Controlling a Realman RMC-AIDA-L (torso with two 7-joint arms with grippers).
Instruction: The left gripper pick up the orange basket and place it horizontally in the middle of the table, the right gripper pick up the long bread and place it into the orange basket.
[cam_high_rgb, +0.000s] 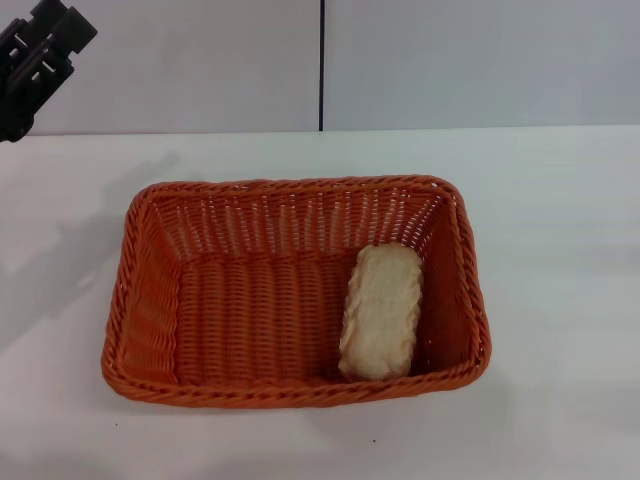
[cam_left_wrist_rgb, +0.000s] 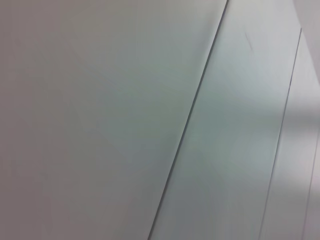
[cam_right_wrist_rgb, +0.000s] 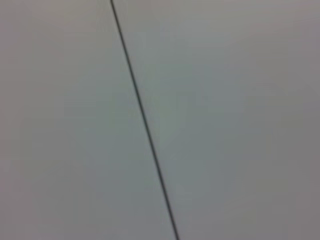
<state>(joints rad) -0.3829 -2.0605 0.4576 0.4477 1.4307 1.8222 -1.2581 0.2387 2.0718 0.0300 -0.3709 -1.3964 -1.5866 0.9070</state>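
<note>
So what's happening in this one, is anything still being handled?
Nothing is being held right now. The orange basket sits lengthwise across the middle of the white table, and the long bread lies inside it at its right end, pale side up. The left gripper is raised at the far left corner, clear of the basket. The right gripper is not in view. Both wrist views show only plain wall panels.

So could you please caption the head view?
Bread lying in the orange basket on the table; left gripper raised.
</note>
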